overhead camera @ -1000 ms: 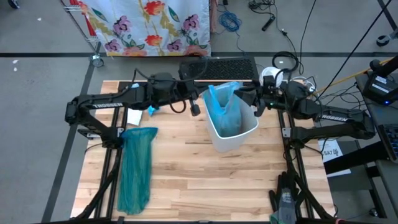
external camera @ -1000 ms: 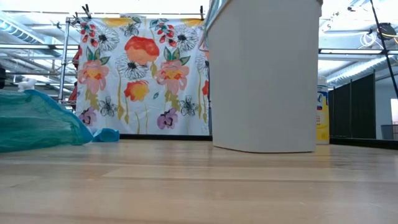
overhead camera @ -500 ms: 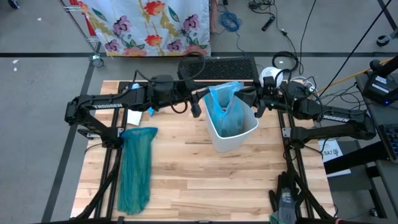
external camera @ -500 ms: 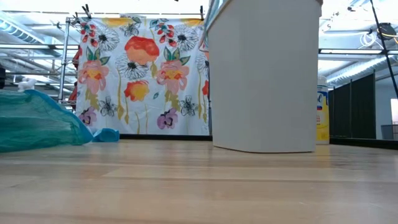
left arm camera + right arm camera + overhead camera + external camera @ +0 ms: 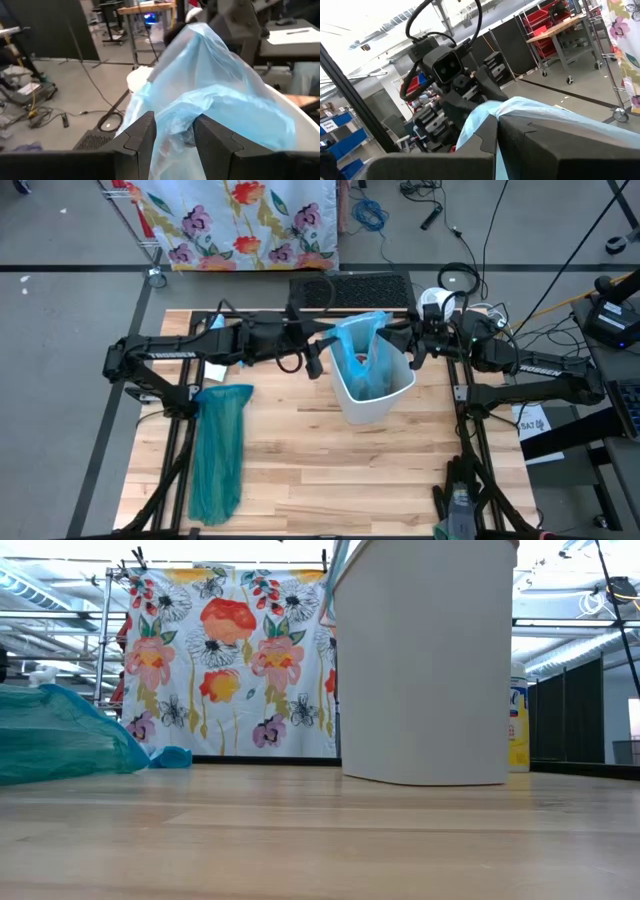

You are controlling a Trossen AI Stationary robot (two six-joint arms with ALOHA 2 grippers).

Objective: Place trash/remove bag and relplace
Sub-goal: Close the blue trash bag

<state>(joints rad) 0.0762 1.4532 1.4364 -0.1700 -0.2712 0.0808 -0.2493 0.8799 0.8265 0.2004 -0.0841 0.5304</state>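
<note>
The white bin (image 5: 365, 408) stands right of the table's middle and takes up about a third of the low view's width. The pale blue bag (image 5: 362, 352) sits in the bin, its top bunched up above the rim (image 5: 225, 85). My left gripper (image 5: 318, 360) is at the bin's left rim, open, with a fold of the bag between its fingers (image 5: 175, 135). My right gripper (image 5: 395, 338) is at the bin's far right rim, shut on the bag (image 5: 530, 107). A white paper scrap (image 5: 213, 370) lies under my left arm. My left gripper's open fingers (image 5: 142, 137) stand on either side of a bunched fold of the bag (image 5: 176, 117), coming level from the table's left. I cannot tell whether they touch it. My right gripper pinches the bag's upper edge (image 5: 487, 112) between its two shut fingers, coming about level from the table's right. The bag rises from the bin to the fingers.
A darker teal bag (image 5: 220, 450) lies stretched out on the table's left side (image 5: 60, 735). A black mat (image 5: 350, 288) and a wipes canister (image 5: 517, 725) stand at the far edge. A floral cloth (image 5: 230, 660) hangs behind the table. Bare wood lies near the front edge.
My left gripper has come a little lower and toward the front. The bag's bunched top has spread wider above the rim. The bin and my right gripper have stayed where they were.
</note>
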